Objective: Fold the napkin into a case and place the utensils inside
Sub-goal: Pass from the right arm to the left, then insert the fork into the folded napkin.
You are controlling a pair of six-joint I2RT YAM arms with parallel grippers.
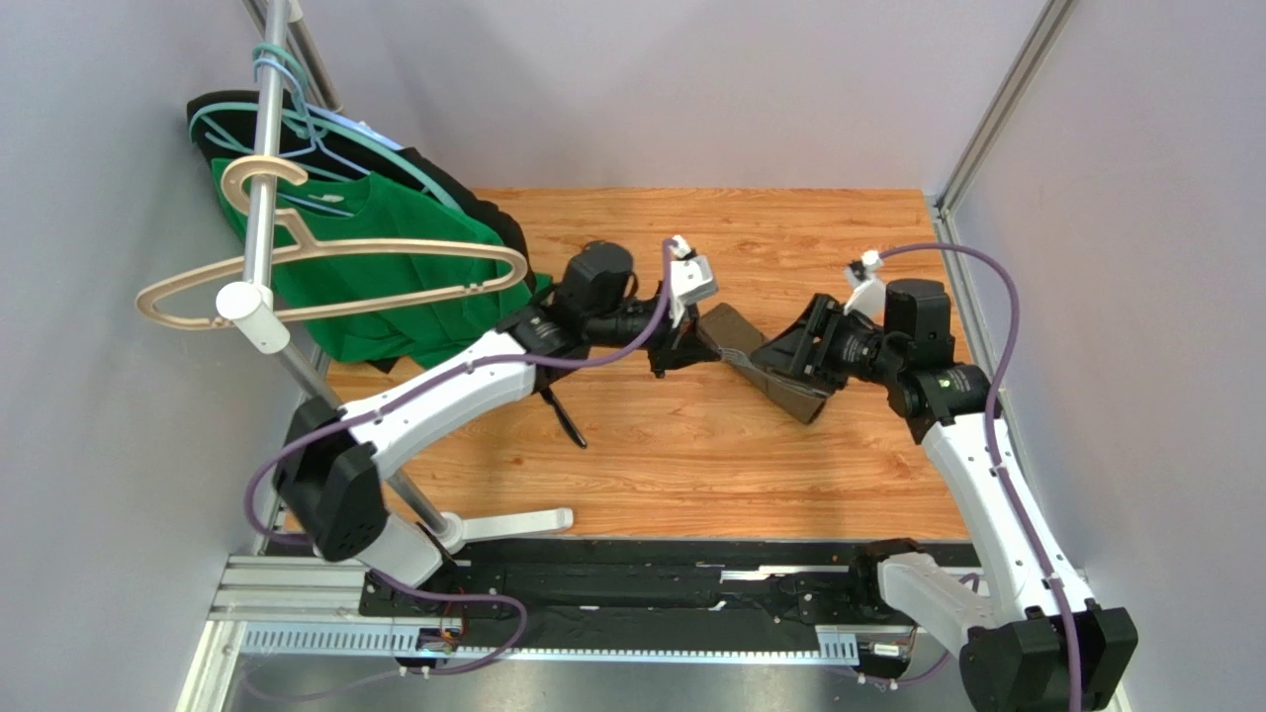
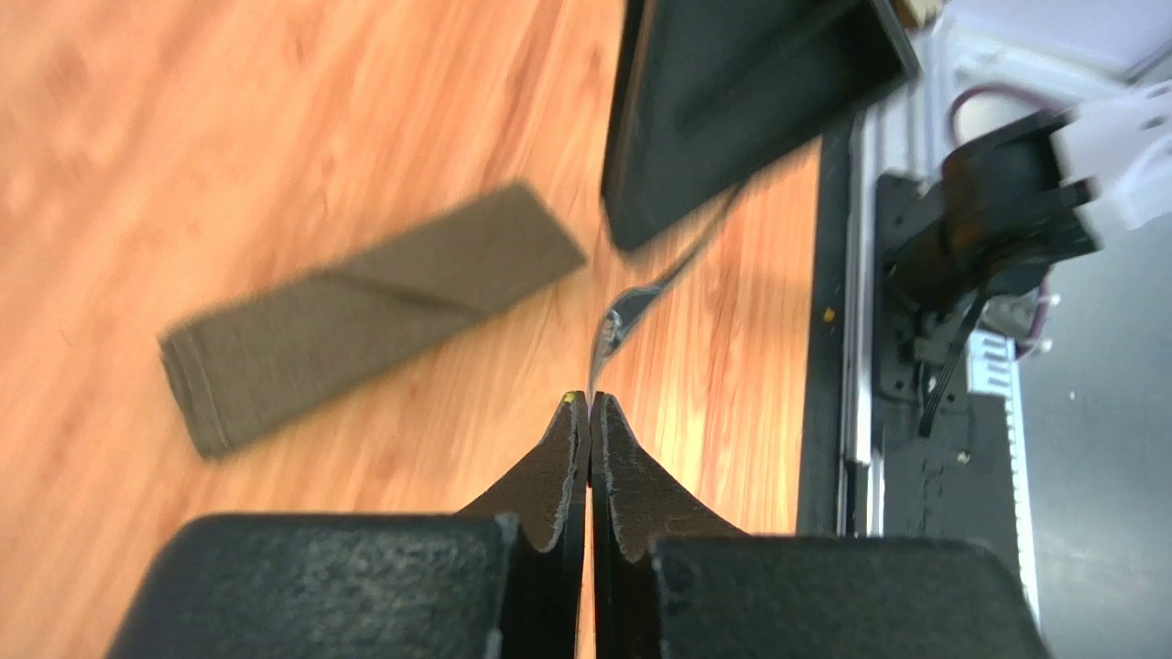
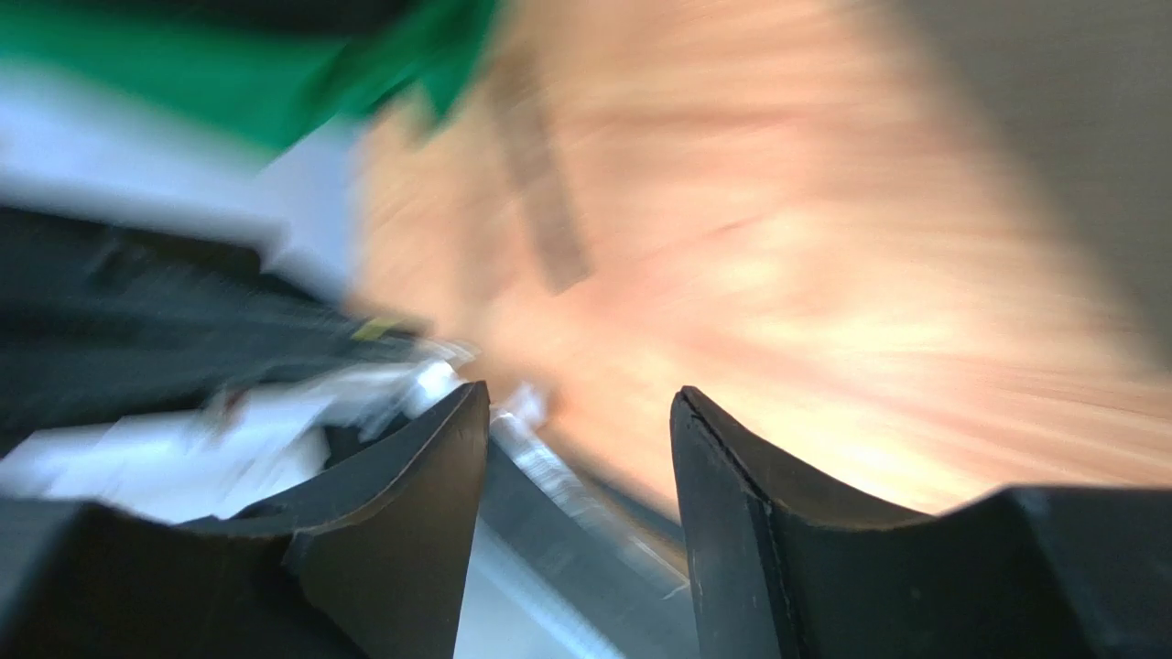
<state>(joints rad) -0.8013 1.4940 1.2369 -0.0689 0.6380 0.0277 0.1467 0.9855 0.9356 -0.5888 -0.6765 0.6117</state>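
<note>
While the left gripper (image 2: 592, 407) is pinching the fork (image 2: 611, 324), right gripper (image 3: 579, 398) gaping wide, I'm favouring a level swing to the case (image 2: 372, 309) at its ten o'clock

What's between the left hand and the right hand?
A slim metal utensil, pinched by the left hand, reaches toward the open right hand; clearest in the left wrist view.
</note>
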